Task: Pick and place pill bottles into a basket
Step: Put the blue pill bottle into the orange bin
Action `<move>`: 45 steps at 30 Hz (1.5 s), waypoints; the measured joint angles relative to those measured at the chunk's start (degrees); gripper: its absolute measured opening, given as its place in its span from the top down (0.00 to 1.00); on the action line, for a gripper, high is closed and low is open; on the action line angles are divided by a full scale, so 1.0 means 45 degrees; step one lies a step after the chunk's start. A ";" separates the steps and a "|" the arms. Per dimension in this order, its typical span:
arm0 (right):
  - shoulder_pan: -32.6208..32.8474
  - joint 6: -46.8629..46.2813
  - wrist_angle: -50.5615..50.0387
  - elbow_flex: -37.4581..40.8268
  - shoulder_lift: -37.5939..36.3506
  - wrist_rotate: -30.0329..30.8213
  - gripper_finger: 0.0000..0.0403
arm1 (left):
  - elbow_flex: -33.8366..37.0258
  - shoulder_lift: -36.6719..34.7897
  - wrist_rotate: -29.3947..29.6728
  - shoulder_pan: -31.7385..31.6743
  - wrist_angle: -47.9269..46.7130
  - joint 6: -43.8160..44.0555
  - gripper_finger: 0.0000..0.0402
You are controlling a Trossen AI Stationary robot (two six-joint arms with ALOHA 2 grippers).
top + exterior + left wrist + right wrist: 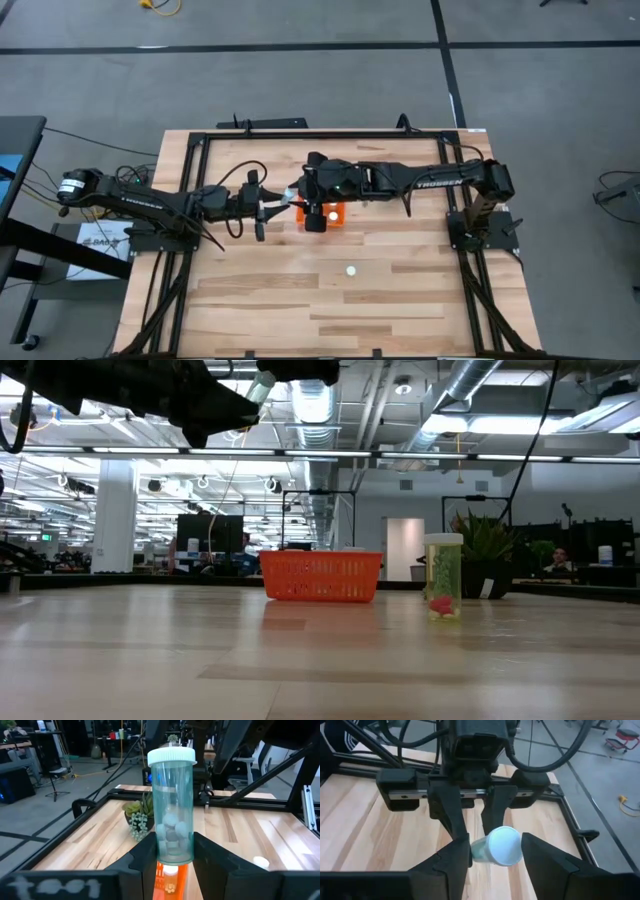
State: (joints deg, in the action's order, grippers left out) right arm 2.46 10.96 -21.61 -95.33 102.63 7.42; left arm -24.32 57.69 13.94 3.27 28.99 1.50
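We log: left claw (172, 855) gripping a pill bottle (172, 810) above the basket (333, 213); right claw (495, 851) open around its cap.

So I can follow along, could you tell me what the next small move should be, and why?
Probably close the right gripper on the pill bottle: its open fingers flank the white cap while the left gripper holds the bottle by the basket.

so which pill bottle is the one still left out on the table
Start from the orange basket near the table's middle, under both grippers. On bare wood on the side away from the table's back rail stands a lone pill bottle, showing only a small round white cap. Nothing grips it, unlike the bottle held above the basket.
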 joint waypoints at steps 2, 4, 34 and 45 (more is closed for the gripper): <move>-0.0032 0.0000 -0.0009 0.0000 0.0000 -0.0010 0.59 | 0.0000 0.0000 -0.0002 -0.0004 -0.0015 -0.0037 0.76; -0.0083 0.0000 0.0005 0.0000 0.0000 -0.0015 0.60 | 0.0000 0.0000 0.0003 -0.0005 -0.0010 -0.0118 0.76; -0.0414 -0.0296 -0.0034 0.0000 0.0000 -0.0763 0.73 | -0.0004 0.0000 -0.0099 -0.0010 0.0209 -0.0596 0.75; -0.0661 -0.0325 -0.0393 0.0005 0.0019 -0.0763 0.72 | -0.0013 0.0012 0.0850 -0.0002 -0.1225 -0.0677 0.68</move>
State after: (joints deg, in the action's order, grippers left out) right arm -0.51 9.50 -23.38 -95.31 102.71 3.99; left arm -24.37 57.74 17.77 3.26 23.48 -1.55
